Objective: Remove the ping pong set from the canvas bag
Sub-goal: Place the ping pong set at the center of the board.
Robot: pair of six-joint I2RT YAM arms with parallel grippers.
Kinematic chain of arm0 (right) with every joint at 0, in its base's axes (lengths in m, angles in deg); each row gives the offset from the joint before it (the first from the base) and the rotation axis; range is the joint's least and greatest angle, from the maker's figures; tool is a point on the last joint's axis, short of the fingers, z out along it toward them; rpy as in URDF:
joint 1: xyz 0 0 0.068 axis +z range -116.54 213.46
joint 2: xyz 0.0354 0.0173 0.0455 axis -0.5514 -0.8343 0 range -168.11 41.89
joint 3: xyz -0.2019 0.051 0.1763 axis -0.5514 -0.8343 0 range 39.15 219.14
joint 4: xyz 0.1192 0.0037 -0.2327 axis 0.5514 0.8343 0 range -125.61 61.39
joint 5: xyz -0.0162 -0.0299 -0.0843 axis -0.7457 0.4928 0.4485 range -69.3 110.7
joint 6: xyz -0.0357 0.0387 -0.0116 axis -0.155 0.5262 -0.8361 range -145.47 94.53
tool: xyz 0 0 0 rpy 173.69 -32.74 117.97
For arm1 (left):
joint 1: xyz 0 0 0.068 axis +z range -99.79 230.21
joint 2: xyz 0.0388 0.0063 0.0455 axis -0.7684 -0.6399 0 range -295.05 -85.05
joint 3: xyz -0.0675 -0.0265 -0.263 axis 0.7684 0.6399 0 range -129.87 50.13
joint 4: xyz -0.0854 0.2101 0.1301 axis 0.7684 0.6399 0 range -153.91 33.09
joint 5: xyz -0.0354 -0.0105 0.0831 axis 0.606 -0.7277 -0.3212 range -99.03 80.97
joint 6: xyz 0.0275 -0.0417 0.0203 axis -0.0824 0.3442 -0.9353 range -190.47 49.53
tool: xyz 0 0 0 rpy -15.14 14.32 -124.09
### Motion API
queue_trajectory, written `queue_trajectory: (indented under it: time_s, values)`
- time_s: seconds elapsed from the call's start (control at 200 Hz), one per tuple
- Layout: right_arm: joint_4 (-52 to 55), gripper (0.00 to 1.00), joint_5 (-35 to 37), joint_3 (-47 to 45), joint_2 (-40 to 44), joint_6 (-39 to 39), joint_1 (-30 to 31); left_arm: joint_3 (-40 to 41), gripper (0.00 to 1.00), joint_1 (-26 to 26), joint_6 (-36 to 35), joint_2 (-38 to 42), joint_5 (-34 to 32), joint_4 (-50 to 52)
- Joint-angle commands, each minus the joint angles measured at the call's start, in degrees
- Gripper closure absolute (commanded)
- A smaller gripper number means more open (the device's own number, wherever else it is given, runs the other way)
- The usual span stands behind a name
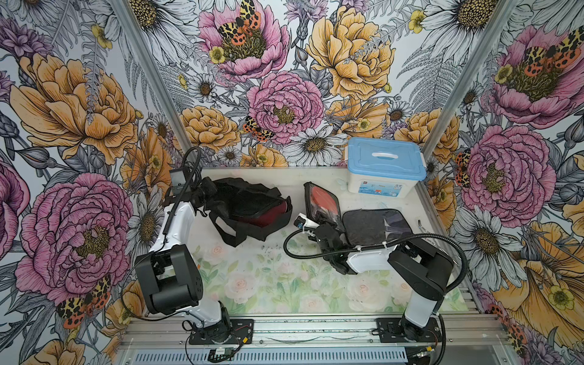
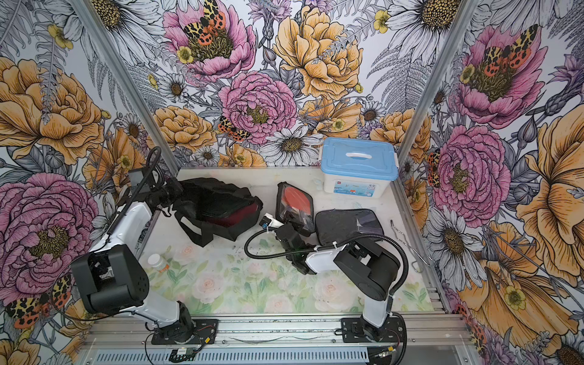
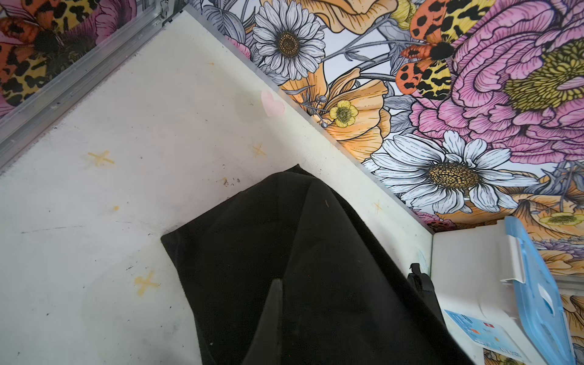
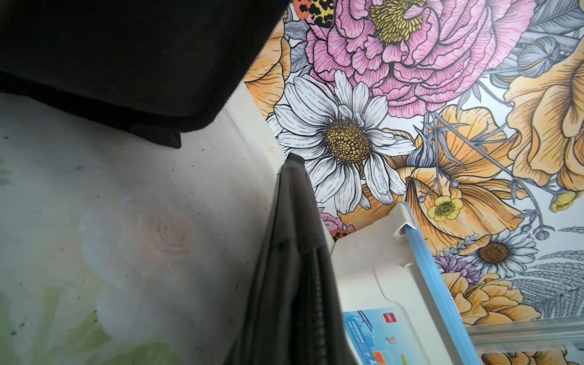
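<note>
- Canvas bag [image 1: 240, 202] is seen slumped on the far left part of the table [image 1: 252, 278], with its opening turned to the right and its webbing straps spread on the near side.
- The far-left end of the canvas bag is pinched by the left gripper [image 1: 203, 189], whose jaws are clamped on the black fabric. In the left wrist view the canvas bag [image 3: 284, 252] is raised into a tented fold.
- A maroon cover [image 1: 278, 212] is seen inside the bag's opening, only partly exposed.
- A clear-fronted case [image 1: 319, 199] showing a red-faced paddle is held outside the bag, just right of it and tipped up on edge. Its near end is gripped by the right gripper [image 1: 328, 226], which is closed around it.
- In the right wrist view the clear-fronted case [image 4: 294, 252] is seen edge-on, apart from the canvas bag [image 4: 110, 63].
- A dark pouch [image 1: 373, 226] is laid flat on the table just right of the case — its near edge is covered by the right arm.
- A white box [image 1: 376, 186] with a light-blue lid is set in the far right corner, near the pouch but apart from it.
</note>
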Motion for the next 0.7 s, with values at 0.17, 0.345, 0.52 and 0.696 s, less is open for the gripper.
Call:
queue_trajectory:
  time_s: [0.17, 0.345, 0.52, 0.696]
  values:
    - [-0.35, 1.0, 0.03, 2.14, -6.68, -0.05, 1.1, 1.46, 1.0, 1.44, 0.52, -1.62, -0.57, 0.45]
    - [0.96, 1.0, -0.9, 3.84, -9.35, -0.82, 1.22, 1.53, 1.0, 1.37, 0.67, -1.61, -0.25, 0.34]
    - [1.08, 0.98, -1.24, 4.99, -11.74, -2.05, 1.23, 1.58, 1.0, 1.38, 0.83, -1.67, 0.04, 0.11]
    - [2.09, 0.93, -1.55, 6.05, -12.69, -2.26, 0.92, 1.87, 1.0, 1.42, 0.79, -1.45, 0.11, 0.07]
